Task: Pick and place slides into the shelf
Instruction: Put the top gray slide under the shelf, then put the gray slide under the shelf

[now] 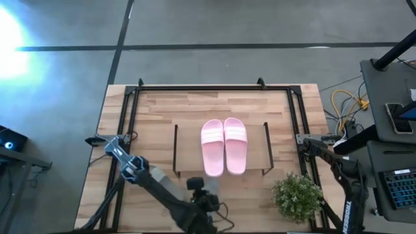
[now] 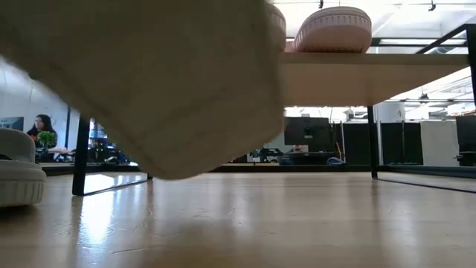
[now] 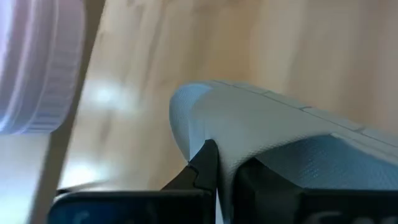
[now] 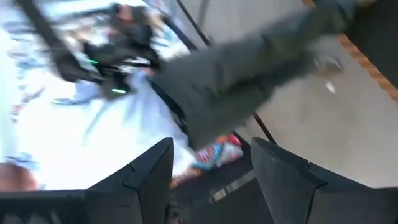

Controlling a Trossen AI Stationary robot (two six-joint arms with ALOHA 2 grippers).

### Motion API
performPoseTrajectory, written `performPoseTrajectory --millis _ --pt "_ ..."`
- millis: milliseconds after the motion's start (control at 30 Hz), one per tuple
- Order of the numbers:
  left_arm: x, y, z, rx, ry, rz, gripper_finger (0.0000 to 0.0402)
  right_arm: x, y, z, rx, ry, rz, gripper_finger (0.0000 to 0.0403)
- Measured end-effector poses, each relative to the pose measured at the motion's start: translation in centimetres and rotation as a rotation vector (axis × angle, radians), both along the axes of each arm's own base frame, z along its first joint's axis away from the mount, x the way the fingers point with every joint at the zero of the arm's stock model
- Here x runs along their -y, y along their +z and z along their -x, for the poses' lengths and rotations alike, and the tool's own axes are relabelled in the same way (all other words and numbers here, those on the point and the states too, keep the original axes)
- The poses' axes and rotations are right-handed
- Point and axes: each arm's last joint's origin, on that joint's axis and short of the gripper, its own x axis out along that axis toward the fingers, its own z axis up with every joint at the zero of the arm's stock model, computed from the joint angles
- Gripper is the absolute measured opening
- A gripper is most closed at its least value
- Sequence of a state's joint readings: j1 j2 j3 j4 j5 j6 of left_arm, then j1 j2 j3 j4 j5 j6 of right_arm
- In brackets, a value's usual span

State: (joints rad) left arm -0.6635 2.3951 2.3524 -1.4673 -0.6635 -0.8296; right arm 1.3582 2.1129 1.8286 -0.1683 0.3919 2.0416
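Two pale pink slides point(image 1: 224, 146) lie side by side on the shelf's light plank top point(image 1: 188, 146); the low view shows them point(image 2: 331, 28) from below. My left gripper point(image 1: 207, 192) is at the table's near edge in front of the shelf, shut on a grey-green slide point(image 2: 171, 82) that fills the low view's upper left. A second grey-green slide point(image 2: 15, 175) rests on its sole on the table at the left. My right gripper point(image 4: 211, 168) is half open and moving off the table's right side point(image 1: 325, 146). My left gripper point(image 3: 224, 168) pinches a thin edge of the grey-green slide point(image 3: 227, 146) between its two fingers, one finger point(image 3: 205, 165) outside it and one point(image 3: 258, 180) on the textured inner side. Whether that edge belongs to the strap I cannot tell. In the low view the slide hangs clear of the table.
A small green bushy plant point(image 1: 298, 195) stands near the table's near right corner. A larger black tube frame point(image 1: 133, 97) runs around the table top. The shelf's black end frames point(image 2: 80, 152) stand on the table, with open room under the plank point(image 2: 297, 179). A person point(image 2: 41, 130) sits far behind.
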Motion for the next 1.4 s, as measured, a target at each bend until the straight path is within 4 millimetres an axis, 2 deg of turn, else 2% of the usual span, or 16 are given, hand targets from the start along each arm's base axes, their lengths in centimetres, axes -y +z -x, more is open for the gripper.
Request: performPoseTrajectory --millis 200,400,667,900,1067,1233,1300,1400 --pt "-2.3 -1.7 -1.0 -0.113 0.043 -0.096 0.0 1.0 1.9 -0.3 0.138 -0.114 0.041 0.0208" --pt "-3.8 -3.0 -2.8 -0.143 0.032 -0.106 0.001 1.3 2.2 -0.7 0.137 -0.146 0.029 0.0208" --pt "-5.2 -3.2 -3.9 -0.147 0.065 -0.058 0.0096 1.3 2.1 -0.7 0.105 -0.163 0.006 0.0208" --pt "-4.9 -2.9 -3.6 -0.218 0.039 0.064 0.0162 1.3 2.1 -0.7 0.104 -0.159 0.006 0.0208" --pt "-2.9 -1.1 -1.9 -0.231 -0.013 0.153 0.0177 1.3 2.1 -0.6 0.106 -0.155 0.008 0.0208" --pt "-1.3 2.4 0.3 -0.206 -0.057 0.31 0.0177 1.2 2.1 -0.5 0.094 -0.115 0.007 0.0208" --pt "-0.6 4.0 1.5 -0.139 0.008 0.379 0.0177 1.2 2.1 -0.5 0.09 -0.104 0.005 0.0208" --pt "0.7 6.9 4.4 0.029 0.126 0.415 0.0177 1.2 2.1 -0.5 0.091 -0.104 0.003 0.0208"
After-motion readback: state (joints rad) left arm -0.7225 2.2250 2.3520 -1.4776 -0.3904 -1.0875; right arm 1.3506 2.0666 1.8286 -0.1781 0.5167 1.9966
